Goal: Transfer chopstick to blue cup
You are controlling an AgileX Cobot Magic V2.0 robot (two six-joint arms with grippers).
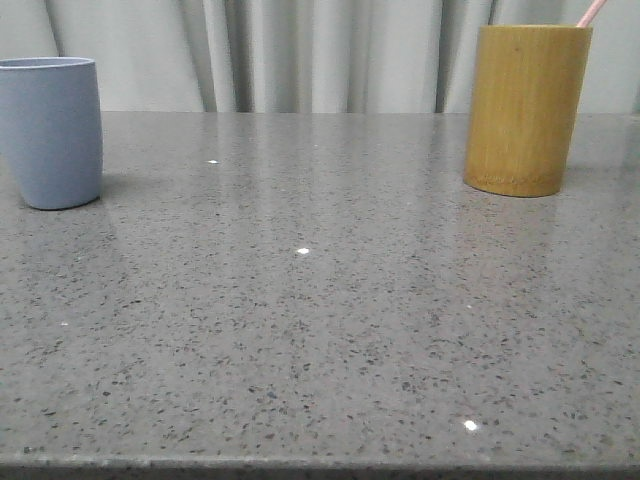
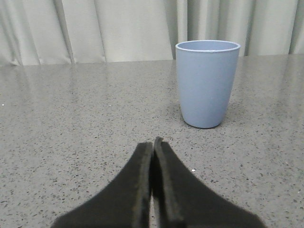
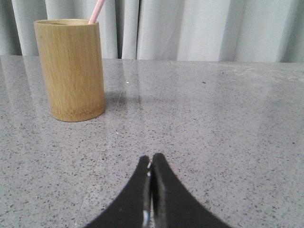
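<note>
Both claws, left (image 2: 153, 142) and right (image 3: 151, 159), were closed and empty. The chopstick (image 1: 592, 12) stood in the bamboo holder (image 1: 527, 108). A skewed pull could topple the holder.

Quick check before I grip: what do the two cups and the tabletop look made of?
The blue cup looks like matte plastic or a fibre composite: even colour, no shine. The taller holder appears to be bamboo, with vertical grain and a yellow-brown, slightly satin surface. The tabletop looks like polished speckled stone or quartz, reflecting both cups faintly.
</note>
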